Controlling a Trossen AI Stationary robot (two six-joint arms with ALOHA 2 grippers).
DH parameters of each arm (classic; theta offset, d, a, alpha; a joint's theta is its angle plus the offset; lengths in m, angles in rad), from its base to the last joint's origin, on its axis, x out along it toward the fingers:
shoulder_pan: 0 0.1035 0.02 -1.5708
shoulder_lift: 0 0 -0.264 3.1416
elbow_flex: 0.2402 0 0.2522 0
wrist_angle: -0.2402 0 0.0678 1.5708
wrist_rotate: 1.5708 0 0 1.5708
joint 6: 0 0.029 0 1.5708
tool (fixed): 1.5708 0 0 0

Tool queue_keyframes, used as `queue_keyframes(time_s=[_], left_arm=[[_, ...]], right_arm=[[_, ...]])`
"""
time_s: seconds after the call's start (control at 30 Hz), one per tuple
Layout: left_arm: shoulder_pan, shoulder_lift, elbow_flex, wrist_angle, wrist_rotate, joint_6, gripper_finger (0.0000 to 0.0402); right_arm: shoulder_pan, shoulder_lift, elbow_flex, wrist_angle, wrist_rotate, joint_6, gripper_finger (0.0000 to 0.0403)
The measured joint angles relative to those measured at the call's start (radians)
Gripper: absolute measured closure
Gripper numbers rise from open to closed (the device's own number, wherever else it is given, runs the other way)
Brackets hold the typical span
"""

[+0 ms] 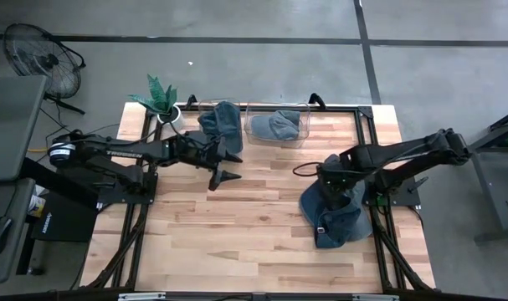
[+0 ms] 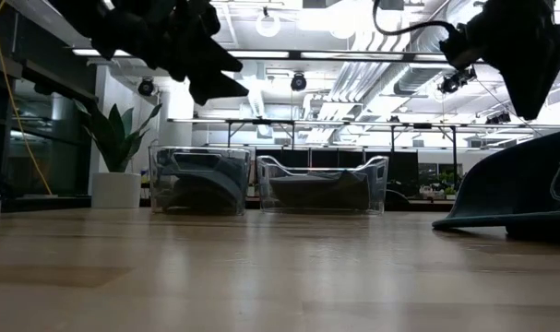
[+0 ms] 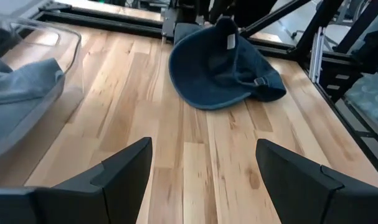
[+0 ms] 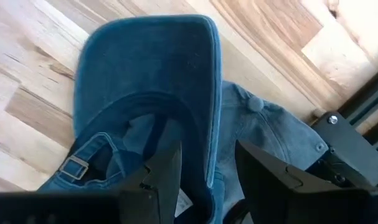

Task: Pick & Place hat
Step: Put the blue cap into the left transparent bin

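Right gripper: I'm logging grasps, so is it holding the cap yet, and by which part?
Nothing is held. The right gripper hangs open over the blue cap, its fingers straddling the brim edge without closing on it.

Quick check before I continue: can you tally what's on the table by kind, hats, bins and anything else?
Blue denim hats: 4, one in the left clear plastic bin, one in the right clear plastic bin, two loose on the wood under the right gripper
Clear plastic bins: 2
Potted green plant in white pot: 1
Total: 7
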Motion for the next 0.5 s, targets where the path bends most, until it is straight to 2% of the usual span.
queue_keyframes(time_s=[0.5], left_arm=[[0.0, 0.004, 0.0, 0.004, 0.005, 0.0, 0.0117]], right_arm=[[0.0, 0.099, 0.0, -0.012, -0.009, -0.002, 0.0258]])
